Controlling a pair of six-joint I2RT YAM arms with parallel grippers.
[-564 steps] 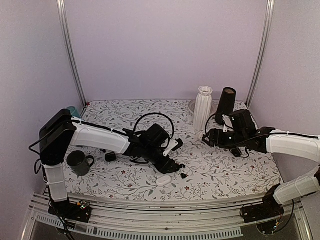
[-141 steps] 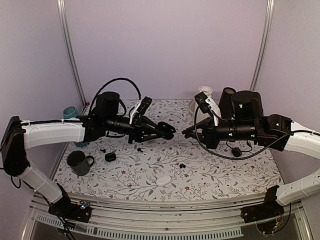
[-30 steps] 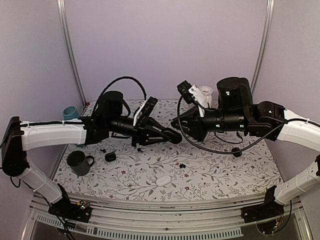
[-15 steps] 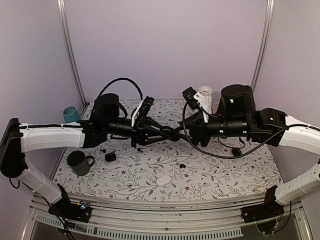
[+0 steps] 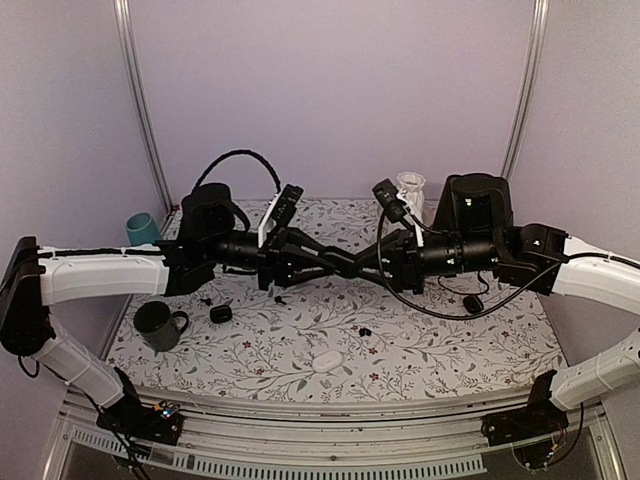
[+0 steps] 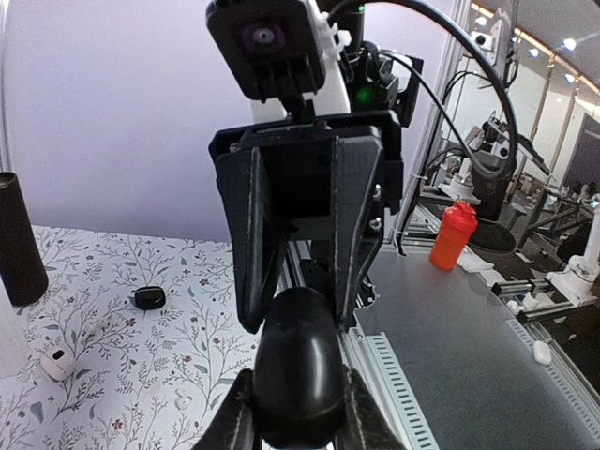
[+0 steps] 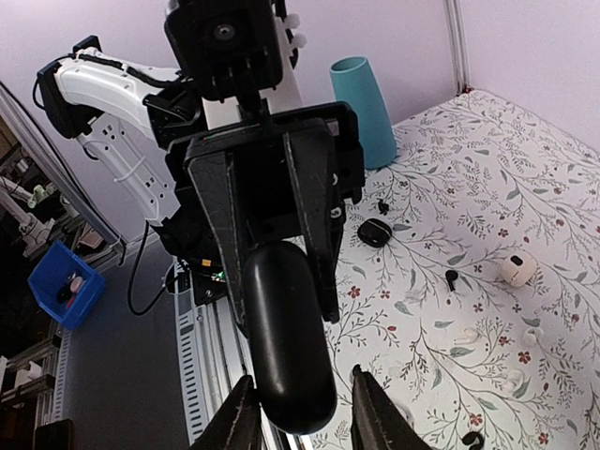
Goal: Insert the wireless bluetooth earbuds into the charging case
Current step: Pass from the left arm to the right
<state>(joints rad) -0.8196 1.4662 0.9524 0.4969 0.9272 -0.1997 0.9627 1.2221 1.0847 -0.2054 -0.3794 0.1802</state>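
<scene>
A glossy black charging case [image 5: 355,266] hangs in the air over the middle of the table. My left gripper [image 6: 295,398] is shut on one end of it. My right gripper [image 7: 305,403] faces it from the other side, its jaws round the free end of the case [image 7: 286,347] with a gap showing on one side. The case [image 6: 295,370] looks closed. Tiny black earbuds [image 5: 365,331] lie on the flowered cloth below, and one earbud [image 7: 452,277] shows in the right wrist view.
On the table are a dark mug [image 5: 155,325], a teal cup [image 5: 140,225], a white vase [image 5: 410,185], a white case [image 5: 327,361], a small black case [image 5: 221,313] and loose white earbuds [image 7: 464,335]. A black cylinder [image 6: 19,239] stands at the back.
My right gripper has swung left and up to meet the left one; its jaws now stand round the free end of the case. The left gripper has kept its hold.
</scene>
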